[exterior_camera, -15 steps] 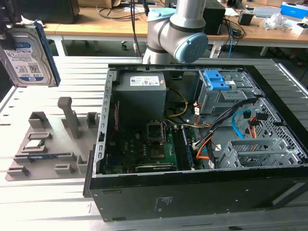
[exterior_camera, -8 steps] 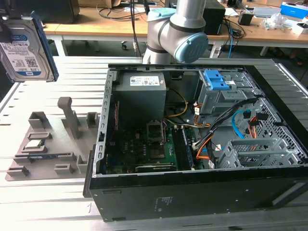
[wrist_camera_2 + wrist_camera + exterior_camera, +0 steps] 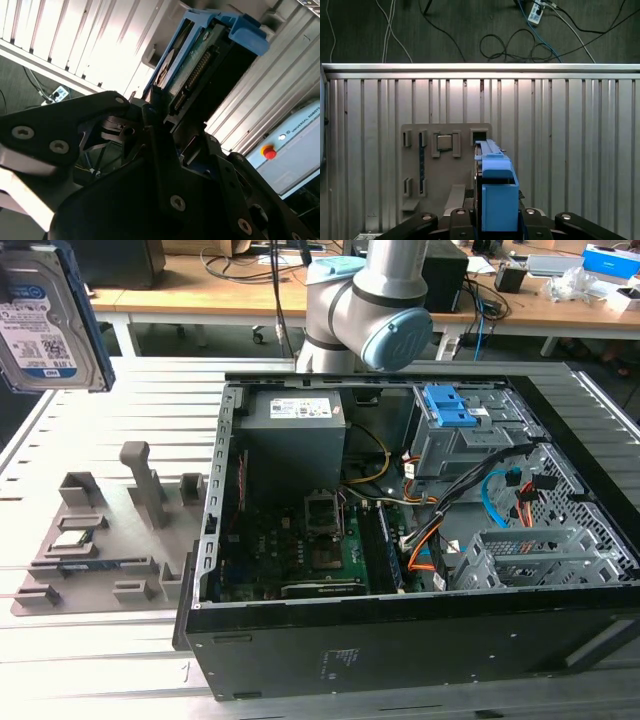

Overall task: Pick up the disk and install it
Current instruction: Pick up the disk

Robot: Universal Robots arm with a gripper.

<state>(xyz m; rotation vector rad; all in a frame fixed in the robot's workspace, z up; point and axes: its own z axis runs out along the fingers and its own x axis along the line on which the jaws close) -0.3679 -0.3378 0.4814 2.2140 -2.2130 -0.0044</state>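
Blue-framed disk [image 3: 497, 197] clamped edge-on between gripper [image 3: 497, 225] fingers, held above slatted table [image 3: 570, 150].

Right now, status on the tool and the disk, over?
Copy: tool shut on disk; disk aloft over grey fixture tray, outside open case; nothing else seen touching it.

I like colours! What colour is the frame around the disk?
Blue; the frame on the disk shows best in the first wrist view.

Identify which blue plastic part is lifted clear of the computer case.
The blue carrier round the disk, aloft at the exterior view's upper left; the blue latches sit on the drive cage inside the case.
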